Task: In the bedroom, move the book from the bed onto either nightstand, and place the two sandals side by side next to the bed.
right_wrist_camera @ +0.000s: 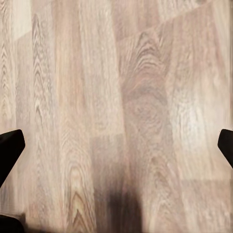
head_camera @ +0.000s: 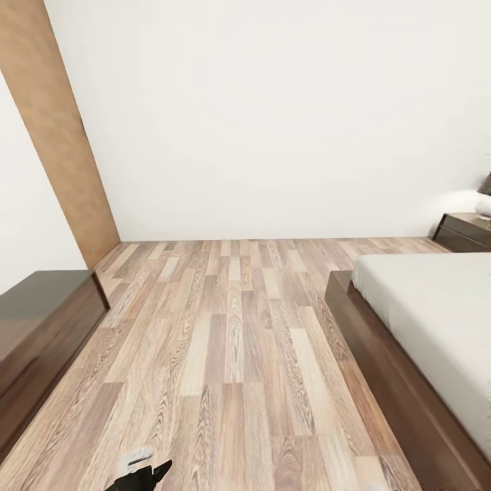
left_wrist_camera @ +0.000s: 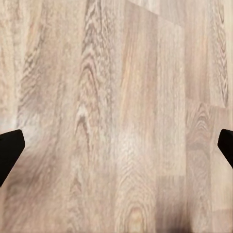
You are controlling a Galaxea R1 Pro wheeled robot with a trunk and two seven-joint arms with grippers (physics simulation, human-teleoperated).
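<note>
Head view: bed [head_camera: 436, 320] right of left pincer [head_camera: 146, 470].

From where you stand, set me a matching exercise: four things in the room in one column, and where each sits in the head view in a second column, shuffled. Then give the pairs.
Things:
1. bed
2. nightstand
3. door
4. low cabinet

Places:
A. far right, against the back wall
B. upper left, leaning along the left wall
C. lower left, beside the floor's edge
D. lower right, grey mattress on a dark frame

Pairs: 1-D, 2-A, 3-B, 4-C
</note>
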